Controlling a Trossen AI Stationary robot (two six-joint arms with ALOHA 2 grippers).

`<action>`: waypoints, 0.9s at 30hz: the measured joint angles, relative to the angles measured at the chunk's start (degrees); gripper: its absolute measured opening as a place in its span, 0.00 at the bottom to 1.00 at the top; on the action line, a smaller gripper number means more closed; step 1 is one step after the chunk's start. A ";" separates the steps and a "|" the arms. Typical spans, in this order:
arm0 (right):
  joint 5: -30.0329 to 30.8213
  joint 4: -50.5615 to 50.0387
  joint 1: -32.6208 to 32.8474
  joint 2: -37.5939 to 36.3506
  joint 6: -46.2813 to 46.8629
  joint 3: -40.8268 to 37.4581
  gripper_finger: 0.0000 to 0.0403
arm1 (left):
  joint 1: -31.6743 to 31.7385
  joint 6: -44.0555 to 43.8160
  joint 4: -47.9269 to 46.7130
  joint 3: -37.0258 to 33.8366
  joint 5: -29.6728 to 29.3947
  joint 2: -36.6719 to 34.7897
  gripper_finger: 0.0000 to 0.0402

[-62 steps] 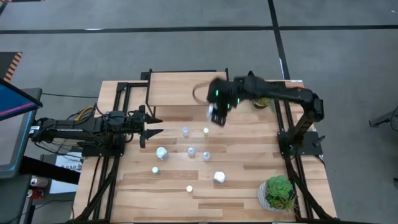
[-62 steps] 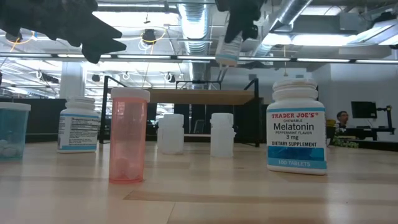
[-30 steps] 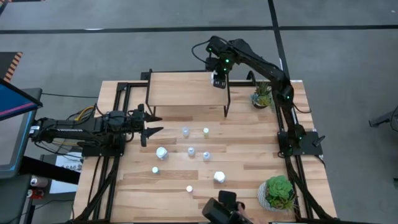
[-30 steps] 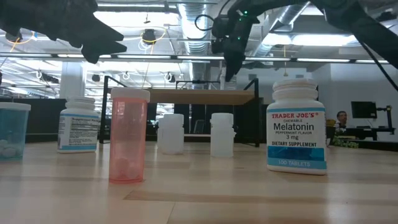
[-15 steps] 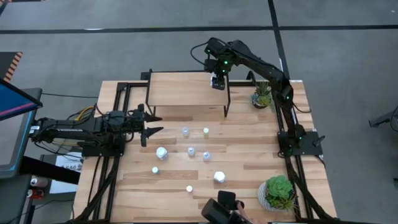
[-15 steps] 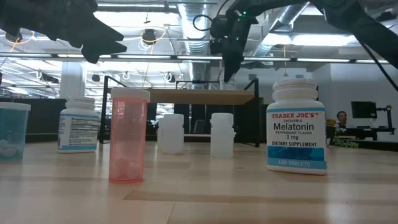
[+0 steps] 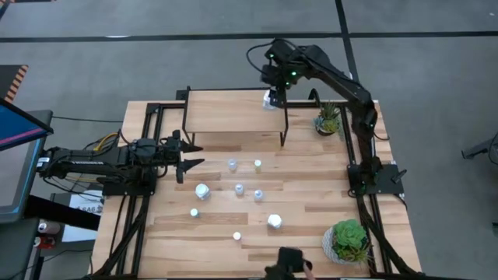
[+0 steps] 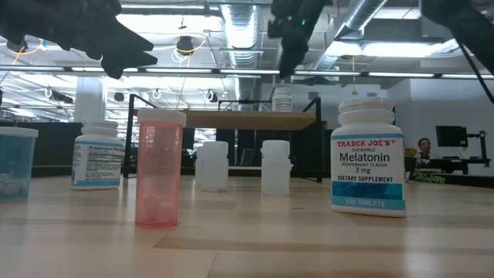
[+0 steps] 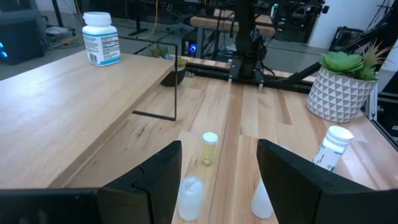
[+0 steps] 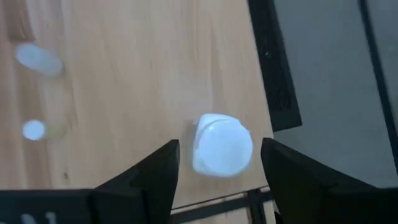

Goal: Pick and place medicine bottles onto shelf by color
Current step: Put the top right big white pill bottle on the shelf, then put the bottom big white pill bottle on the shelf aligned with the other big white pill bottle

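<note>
eight medicine bottles are seen scattered mid-frame on the desk. the left tool, centre left, is held open and empty. at upper centre, a white bottle stands on the shelf corner, below the right tool, spread open.

The bench of pale wood planks stands in a black metal frame on a grey floor crossed by dark seam lines. Beyond it, the low view shows an open ceiling with silver ducts and pipes, long strip lights, and a dark monitor beside a seated person far off.
</note>
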 joint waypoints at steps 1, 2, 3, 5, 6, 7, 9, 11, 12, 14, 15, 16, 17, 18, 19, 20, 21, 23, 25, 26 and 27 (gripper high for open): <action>-0.02 -0.02 0.41 -1.13 0.95 0.00 0.62 | 0.00 0.00 0.02 0.00 0.00 0.00 0.49; -0.03 -0.16 0.72 -2.31 2.21 0.00 0.62 | 0.00 0.00 0.02 0.00 0.00 -0.01 0.49; -0.07 -0.66 0.91 -3.50 3.61 0.00 0.62 | 0.00 0.00 0.02 0.00 0.00 0.00 0.49; -0.13 -1.74 1.76 -5.89 6.80 0.00 0.62 | 0.00 0.01 0.02 0.00 0.00 0.00 0.49; -0.13 -2.37 2.22 -7.12 8.54 0.00 0.62 | 0.00 0.00 0.03 0.00 0.00 0.00 0.49; -0.15 -3.51 2.56 -8.42 10.28 0.00 0.62 | 0.00 -0.10 0.02 0.00 0.00 0.00 0.49; -0.13 -6.14 3.89 -10.93 13.40 0.00 0.62 | 0.00 -0.40 0.02 0.00 -0.02 -0.02 0.49; -0.44 -9.45 5.52 -13.43 16.75 -0.19 0.62 | 0.00 0.45 0.02 0.00 0.02 0.00 0.49; -0.65 -11.05 6.68 -14.69 18.74 -0.78 0.62 | 0.00 1.05 0.02 0.00 0.10 -0.02 0.49; -0.65 -11.62 9.51 -17.69 22.94 -3.33 0.62 | 0.00 2.33 0.04 0.00 0.15 0.00 0.49; -0.65 -11.19 11.28 -19.57 24.47 -5.47 0.62 | 0.00 2.81 0.04 0.00 0.16 -0.01 0.49; -0.63 -11.17 13.17 -21.61 25.77 -7.92 0.62 | 0.00 3.12 0.04 0.00 0.15 -0.02 0.49; -0.63 -11.00 15.27 -23.51 27.15 -10.45 0.62 | 0.00 3.15 0.04 0.00 0.15 -0.01 0.49; -0.55 -10.78 17.66 -25.50 29.05 -13.08 0.62 | 0.00 3.11 0.05 0.00 0.18 0.00 0.49; -0.17 -10.72 19.99 -27.42 31.39 -16.01 0.62 | 0.00 2.92 0.05 0.00 0.22 0.00 0.49; 0.28 -10.32 22.43 -29.24 34.08 -19.24 0.62 | 0.00 2.53 0.04 0.00 0.44 0.00 0.49; 0.70 -9.69 24.95 -31.01 36.75 -22.42 0.62 | 0.00 2.25 0.04 0.00 0.63 0.00 0.49; 1.66 -6.90 30.20 -34.48 42.21 -28.88 0.62 | 0.00 2.19 0.04 0.00 0.66 0.00 0.49; 1.96 -4.08 35.58 -37.84 47.78 -35.07 0.62 | -0.02 2.92 0.04 0.00 0.66 0.00 0.49; 2.45 -1.97 38.28 -39.23 50.63 -38.14 0.62 | 0.00 3.30 0.04 0.00 0.62 0.00 0.49; 3.46 0.34 41.02 -40.38 53.57 -41.00 0.62 | -0.01 3.63 0.04 0.00 0.60 0.00 0.49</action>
